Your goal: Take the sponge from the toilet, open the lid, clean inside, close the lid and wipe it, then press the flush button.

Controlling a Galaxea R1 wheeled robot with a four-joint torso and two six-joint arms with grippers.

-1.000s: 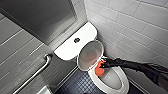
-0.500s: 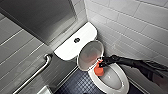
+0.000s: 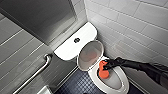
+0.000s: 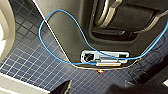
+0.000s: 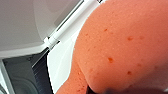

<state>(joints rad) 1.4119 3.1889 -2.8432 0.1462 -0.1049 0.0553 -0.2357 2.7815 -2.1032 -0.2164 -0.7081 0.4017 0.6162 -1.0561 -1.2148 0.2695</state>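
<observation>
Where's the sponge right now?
Head view: the sponge sits in the right gripper, inside the toilet at the bowl's rear, in front of the raised lid.

Sponge (image 5: 120,50) partly off-frame, R wrist view

Head view: even, diffuse light is filling the frame. The wall tiles (image 3: 130,22) at the upper right are reading bright; the grey panel (image 3: 37,17) at the upper left is reading darker. The lid (image 3: 90,55) is picking up an orange cast from the sponge (image 3: 103,70). The whole frame is rendering soft, and tile joints are fanning out toward the corners.

Right wrist view: the sponge (image 5: 120,47) is blurring, too close to the lens.

Left wrist view: the floor tiles (image 4: 32,60) are showing soft and evenly lit.
</observation>
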